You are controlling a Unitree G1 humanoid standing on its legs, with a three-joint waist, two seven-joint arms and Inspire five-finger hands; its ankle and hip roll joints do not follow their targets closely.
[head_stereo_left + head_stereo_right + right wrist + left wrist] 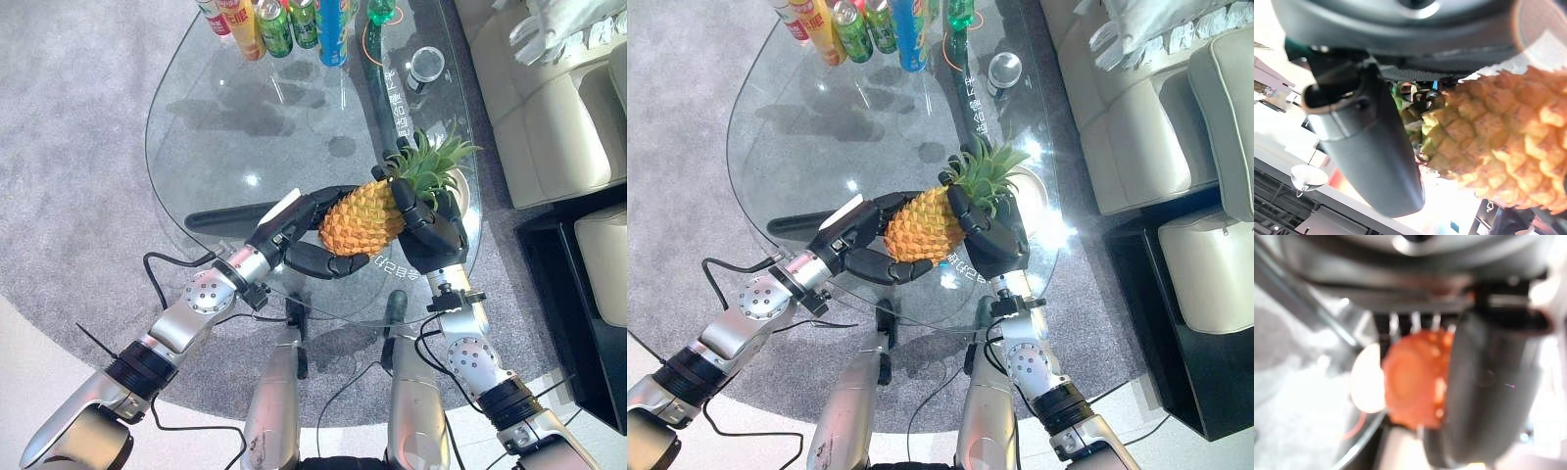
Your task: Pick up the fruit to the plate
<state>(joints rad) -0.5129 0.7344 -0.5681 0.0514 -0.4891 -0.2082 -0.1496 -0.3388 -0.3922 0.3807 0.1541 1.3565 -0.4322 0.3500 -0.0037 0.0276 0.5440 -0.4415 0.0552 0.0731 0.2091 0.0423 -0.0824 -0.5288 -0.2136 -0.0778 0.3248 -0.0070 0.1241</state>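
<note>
An orange pineapple point(362, 217) with a green leafy crown is held above the near right part of the glass table point(225, 127). My left hand point(294, 235) is curled round its base end, with fingers and thumb round its far and near sides. My right hand point(436, 235) is open round the crown end. The fruit lies on its side, crown pointing to the far right. A white plate point(1036, 199) sits on the table just beyond the crown, partly hidden by the leaves and my right hand. The left wrist view shows the pineapple's base point(1413, 379); its scaly skin point(1498, 142) appears in the right wrist view.
Several drink cans and bottles point(279, 24) stand along the table's far edge. A small round glass dish point(427, 65) sits at the far right. A cream sofa point(549, 108) and a dark low stand point(578, 294) lie to the right of the table.
</note>
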